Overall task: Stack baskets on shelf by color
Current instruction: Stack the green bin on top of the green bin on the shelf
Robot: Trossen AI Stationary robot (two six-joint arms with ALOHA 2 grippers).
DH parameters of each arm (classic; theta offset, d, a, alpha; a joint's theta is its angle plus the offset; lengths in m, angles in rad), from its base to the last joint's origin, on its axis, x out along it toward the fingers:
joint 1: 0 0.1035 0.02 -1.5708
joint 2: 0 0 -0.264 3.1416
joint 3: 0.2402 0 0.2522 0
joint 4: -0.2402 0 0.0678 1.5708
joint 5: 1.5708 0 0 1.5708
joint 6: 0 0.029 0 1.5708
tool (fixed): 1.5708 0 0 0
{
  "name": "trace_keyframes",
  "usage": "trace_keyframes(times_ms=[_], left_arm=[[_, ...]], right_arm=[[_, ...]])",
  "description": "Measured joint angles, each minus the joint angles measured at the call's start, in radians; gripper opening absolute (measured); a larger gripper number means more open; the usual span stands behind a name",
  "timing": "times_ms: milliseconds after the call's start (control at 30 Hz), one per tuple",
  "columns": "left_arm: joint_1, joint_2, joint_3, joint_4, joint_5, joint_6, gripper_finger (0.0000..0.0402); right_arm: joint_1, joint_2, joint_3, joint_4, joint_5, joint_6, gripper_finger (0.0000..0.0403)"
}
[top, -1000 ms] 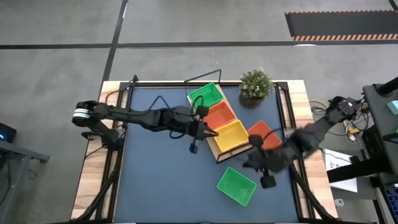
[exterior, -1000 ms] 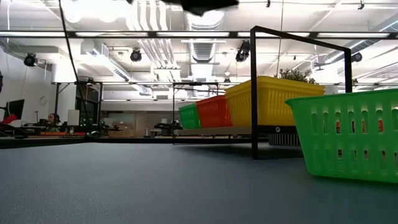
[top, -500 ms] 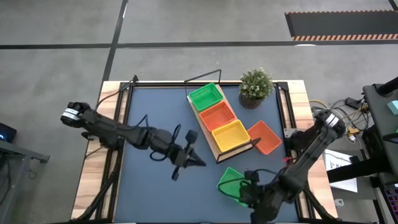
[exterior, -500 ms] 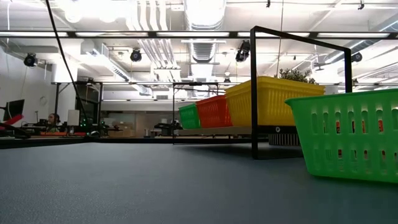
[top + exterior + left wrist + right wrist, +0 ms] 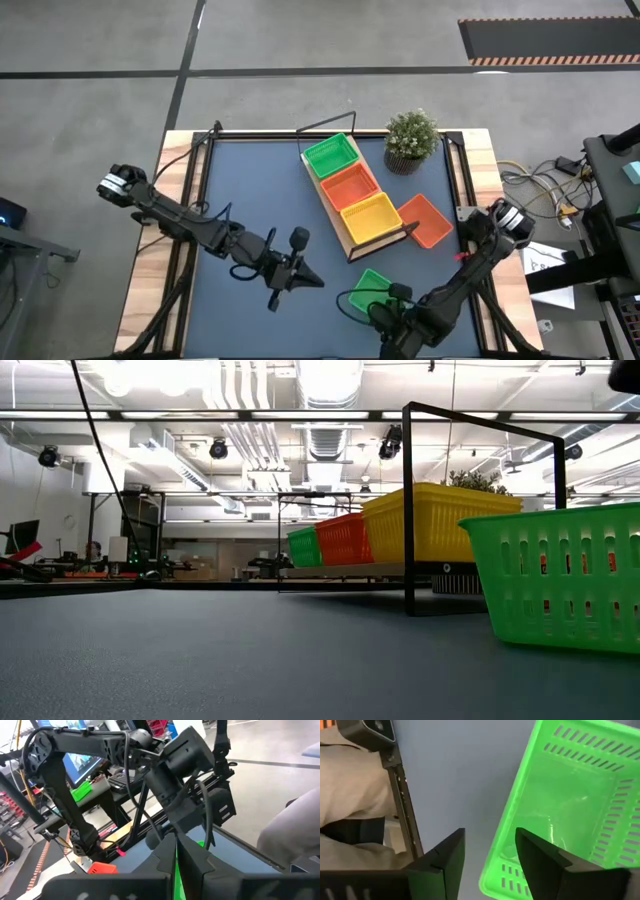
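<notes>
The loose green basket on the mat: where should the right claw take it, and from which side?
Probably its near long wall, from above. The green basket lies upright and open-topped, its thin rim free, and the open right claw already hangs over that rim.

Both arms are dark, near black, built of slim jointed segments. The left arm (image 5: 190,225) ends at its base in a pale grey ringed cap, and thin black cables loop along it. The right arm (image 5: 470,275) carries a similar light cap. Up close, the jaws are flat, matte black wedges with angular edges.
</notes>
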Motion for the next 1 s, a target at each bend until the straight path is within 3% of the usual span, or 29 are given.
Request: trace_keyframes(times_ms=[167, 400, 533, 667, 733, 833, 1000], left_arm=[[-0.003, 0.0, 0.0, -0.002, -0.005, 0.0, 0.0], [-0.003, 0.0, 0.0, -0.002, -0.031, 0.0, 0.0], [-0.003, 0.0, 0.0, -0.003, -0.031, 0.001, 0.0], [-0.003, 0.0, 0.0, -0.004, -0.041, 0.004, 0.0], [-0.003, 0.0, -0.001, -0.007, -0.049, 0.019, 0.0], [-0.003, -0.011, -0.011, -0.025, -0.05, 0.077, 0.0], [0.007, -0.075, -0.061, -0.04, -0.058, 0.126, 0.0]], right_arm=[[0.002, 0.031, 0.002, 0.003, -0.001, 0.02, 0.017], [0.001, 0.091, 0.002, 0.003, 0.043, -0.004, 0.0145], [0.002, 0.098, 0.002, 0.003, 0.053, -0.02, 0.01], [0.002, 0.099, 0.002, 0.003, 0.055, -0.048, 0.0027], [0.002, 0.097, 0.002, 0.004, 0.055, -0.062, 0.0016], [0.003, 0.072, 0.002, 0.006, 0.025, -0.08, 0.0012], [0.003, 0.011, 0.038, 0.015, -0.124, -0.185, 0.001]])
